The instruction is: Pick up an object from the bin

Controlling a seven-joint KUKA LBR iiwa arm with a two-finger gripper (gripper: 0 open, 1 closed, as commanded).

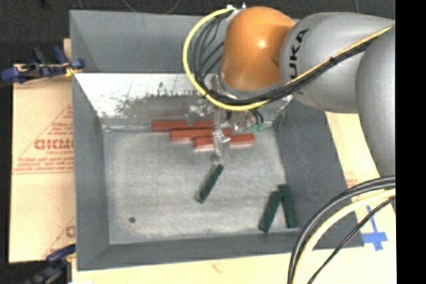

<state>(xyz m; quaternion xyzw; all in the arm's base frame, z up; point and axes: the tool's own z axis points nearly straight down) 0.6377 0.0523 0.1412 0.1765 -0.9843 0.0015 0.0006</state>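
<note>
Claw (pixel 217 144), grip unreadable, sits over red bars (pixel 178 136) at the back; green sticks (pixel 210 183) lie apart.

Lit brightly from above, with no hard shadows across the floor of the bin (pixel 146 196). Glaring near white along the bin's far sloping wall. Almost black beyond the bin's far rim. Glossy highlight on the orange cover (pixel 256 50) above the bin's far side. Soft shade beneath the arm (pixel 333 70) at the bin's right.
</note>
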